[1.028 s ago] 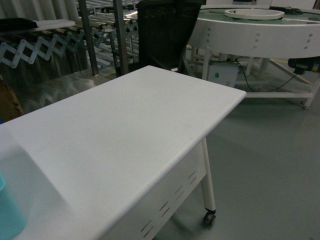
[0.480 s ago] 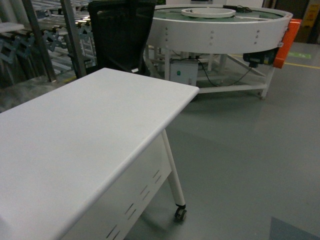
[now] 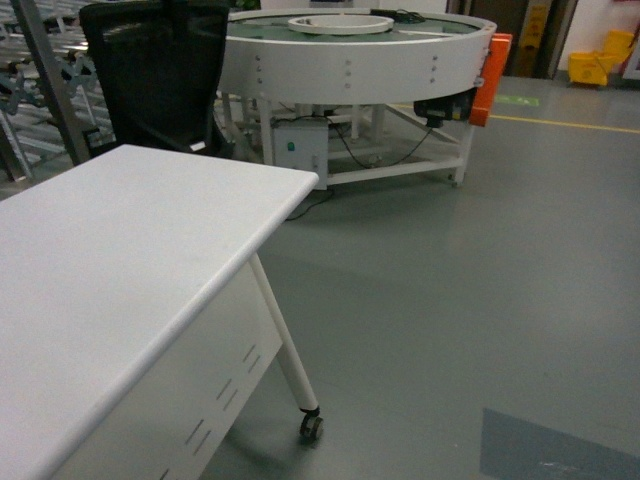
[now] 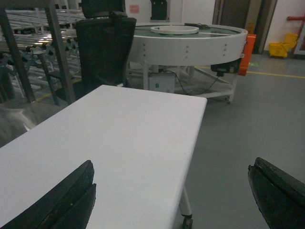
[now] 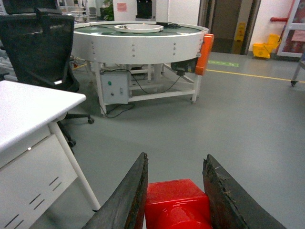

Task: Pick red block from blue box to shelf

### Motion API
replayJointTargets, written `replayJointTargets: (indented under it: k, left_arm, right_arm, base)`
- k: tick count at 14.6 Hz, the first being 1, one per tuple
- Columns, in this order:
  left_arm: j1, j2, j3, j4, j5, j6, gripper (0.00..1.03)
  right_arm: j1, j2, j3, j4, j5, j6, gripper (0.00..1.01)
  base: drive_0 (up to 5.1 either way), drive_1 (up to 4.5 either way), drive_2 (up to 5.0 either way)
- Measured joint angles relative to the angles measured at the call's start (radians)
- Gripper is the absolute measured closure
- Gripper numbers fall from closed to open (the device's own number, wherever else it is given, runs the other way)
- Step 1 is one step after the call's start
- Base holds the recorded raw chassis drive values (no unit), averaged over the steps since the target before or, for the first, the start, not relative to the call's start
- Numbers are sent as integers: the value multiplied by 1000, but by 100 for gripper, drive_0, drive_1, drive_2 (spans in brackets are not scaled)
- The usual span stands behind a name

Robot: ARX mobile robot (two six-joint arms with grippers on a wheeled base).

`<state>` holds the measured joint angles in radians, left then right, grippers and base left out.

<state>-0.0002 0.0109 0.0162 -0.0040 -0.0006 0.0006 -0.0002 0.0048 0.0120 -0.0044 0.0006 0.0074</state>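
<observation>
- The right gripper (image 5: 174,195) is clenched on the red block (image 5: 177,205), dark fingers (image 5: 128,200) pressed against both of its sides; the glossy brick fills the gap between them at the bottom of the right wrist view.
- That block hangs in the air over the grey floor (image 5: 248,124), off the near corner of the white counter (image 5: 28,112).
- The left gripper (image 4: 171,200) is released, jaws spread wide, one dark fingertip (image 4: 62,202) low on the left and the other low on the right, nothing between them.
- It hovers above the white counter (image 4: 128,133), which carries nothing in this view.
- From the head view, the counter (image 3: 110,260) runs across the left side, slotted front panel below, one slanted leg ending in a castor (image 3: 311,426).
- Behind it stands a black mesh chair (image 3: 160,70).
- Further back sits a round white machine table (image 3: 350,65) with an orange part (image 3: 487,80) on its right end and a small white control box (image 3: 297,150) under it.
- Steel uprights of a roller-conveyor rack show at the far left edge, well apart from the held block.
- A yellow mop bucket (image 3: 598,62) sits in the far right corner.
</observation>
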Motion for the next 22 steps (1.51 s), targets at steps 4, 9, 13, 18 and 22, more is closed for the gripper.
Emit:
replayJointTargets:
  k: [4,9,13,18,22]
  left_arm:
    - [0,0,0,0,0,0,5]
    - [0,0,0,0,0,0,5]
    - [0,0,0,0,0,0,5]
    - [0,0,0,0,0,0,5]
    - [-1,0,0,1,-2,0,5]
  right_arm:
    - [0,0,0,0,0,0,73]
    - [0,0,0,0,0,0,73]
    - [0,0,0,0,0,0,73]
    - [0,0,0,0,0,0,73]
    - [0,0,0,0,0,0,73]
  base:
    - [-159,-159,-159]
    - [-160,-160,-160]
    - [-166,-166,-166]
    - [-159,-159,-159]
    - [-159,-159,-159]
